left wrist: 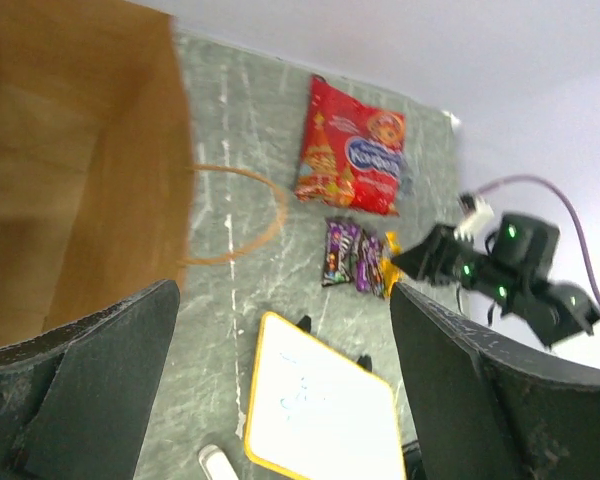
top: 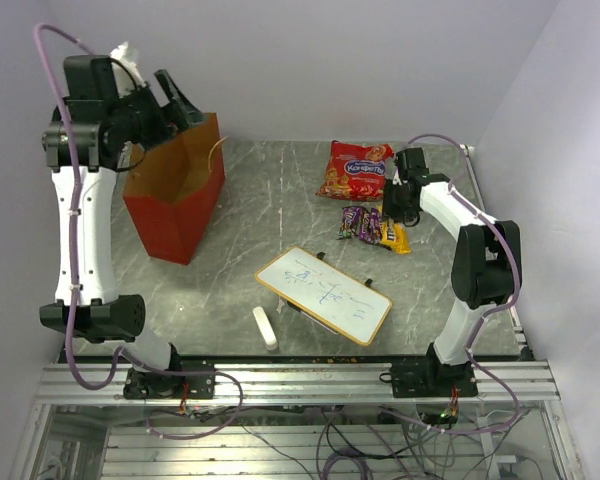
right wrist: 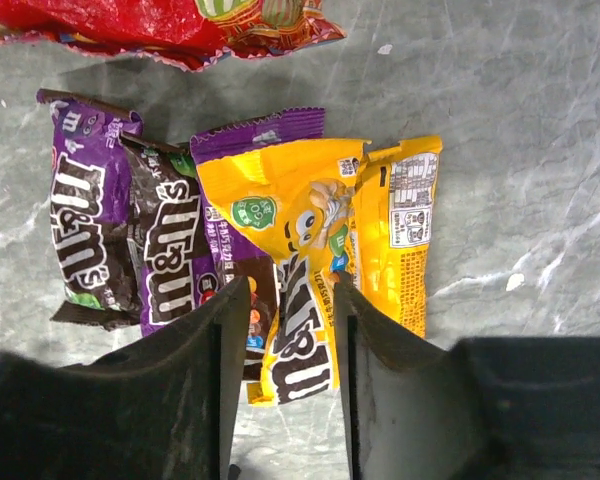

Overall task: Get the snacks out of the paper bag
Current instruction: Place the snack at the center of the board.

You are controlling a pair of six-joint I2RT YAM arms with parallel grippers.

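Grey marble table (top: 270,200) carried the snacks, a red-orange bag (top: 356,170) and candy packs (top: 375,227), at right, well apart from the upright paper bag (top: 175,205). Astride the yellow pack (right wrist: 310,230) the right gripper (right wrist: 290,295) stood narrowly parted; the left gripper (left wrist: 282,295) gaped wide by the bag's rim. Risk: on lifting, the right fingers might snag that wrapper, and the left arm might tip the bag.

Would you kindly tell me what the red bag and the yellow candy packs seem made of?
Red bag: apparently stiff paper, matte, with a brown kraft inside and flat folded panels. Yellow candy packs: probably glossy plastic film, judging by their sheen and wrinkles.
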